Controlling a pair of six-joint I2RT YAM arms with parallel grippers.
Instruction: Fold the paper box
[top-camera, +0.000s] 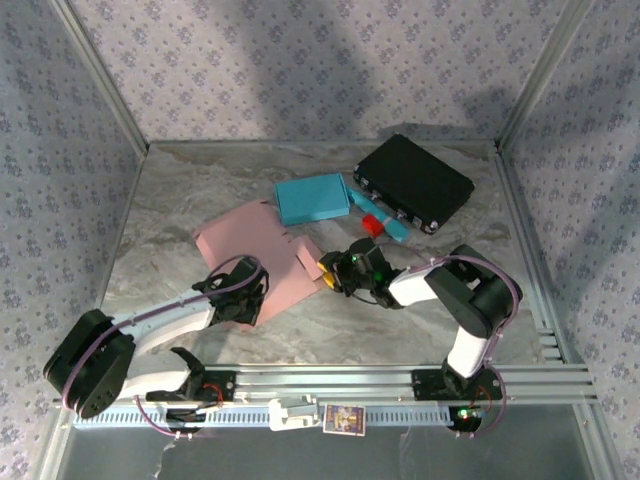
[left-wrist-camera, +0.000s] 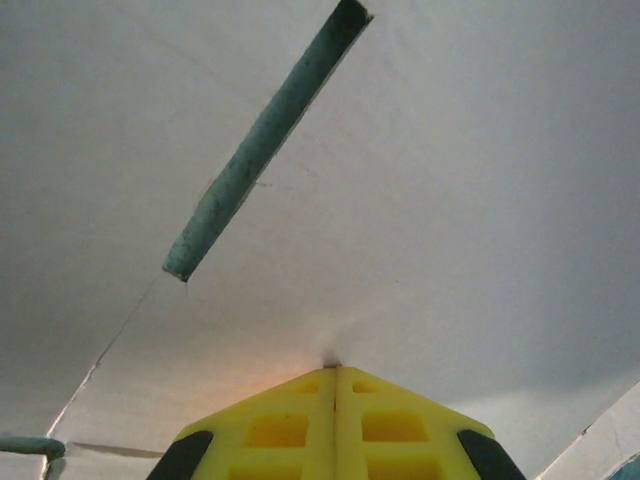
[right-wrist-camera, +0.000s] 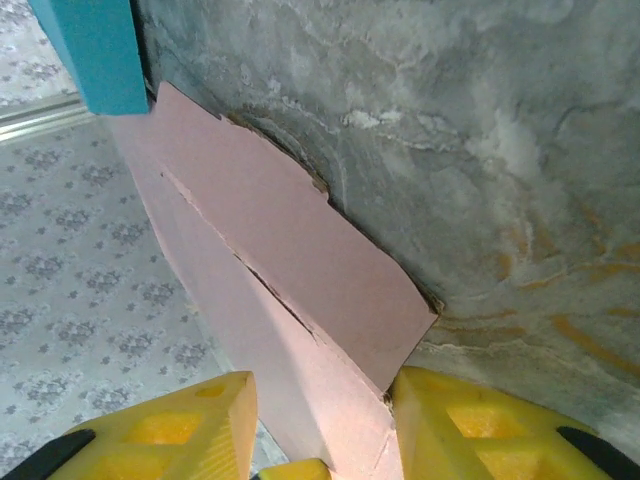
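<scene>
Left pincer (left-wrist-camera: 335, 372) closed against paper box (top-camera: 248, 236), right pincer (right-wrist-camera: 321, 388) part-open around flap (right-wrist-camera: 330, 290)

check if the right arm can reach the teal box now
Probably yes: the teal box lies beyond the right gripper, with only the flat pink paper box between, and its jaws stand open.

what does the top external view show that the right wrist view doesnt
Top external, not right wrist: the black case and the left gripper at the near edge of the pink sheet. Right wrist, not top external: a creased flap between the open right gripper's yellow fingers. Both: the pink sheet, the teal box, the marbled table.
</scene>
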